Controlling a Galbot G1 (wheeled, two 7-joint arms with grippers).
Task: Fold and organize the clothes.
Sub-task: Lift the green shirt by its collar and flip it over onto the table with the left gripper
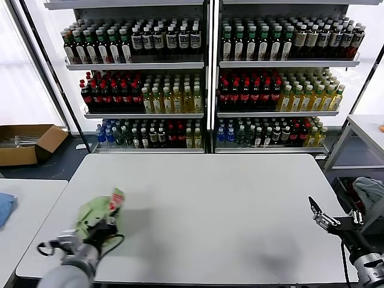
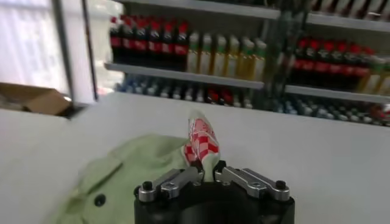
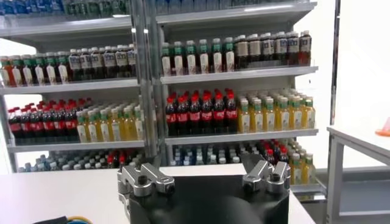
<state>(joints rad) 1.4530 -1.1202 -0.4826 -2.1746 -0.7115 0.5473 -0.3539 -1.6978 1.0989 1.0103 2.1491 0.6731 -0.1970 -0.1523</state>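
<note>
A light green shirt (image 1: pixel 93 211) with a red-and-white checkered print (image 1: pixel 116 198) lies bunched at the near left of the white table (image 1: pixel 210 210). My left gripper (image 1: pixel 103 228) is shut on a pinched fold of it. In the left wrist view the shirt (image 2: pixel 131 167) spreads out from the jaws, and the checkered part (image 2: pixel 201 139) stands up from my left gripper (image 2: pixel 207 172). My right gripper (image 1: pixel 317 214) is open and empty at the table's near right edge, far from the shirt. It (image 3: pixel 204 170) faces the shelves.
Shelves of bottles (image 1: pixel 207 84) stand behind the table. A cardboard box (image 1: pixel 27 143) lies on the floor at far left. A blue cloth (image 1: pixel 5 207) lies on a side table at left. A pale grey-blue bundle (image 1: pixel 369 191) sits at right.
</note>
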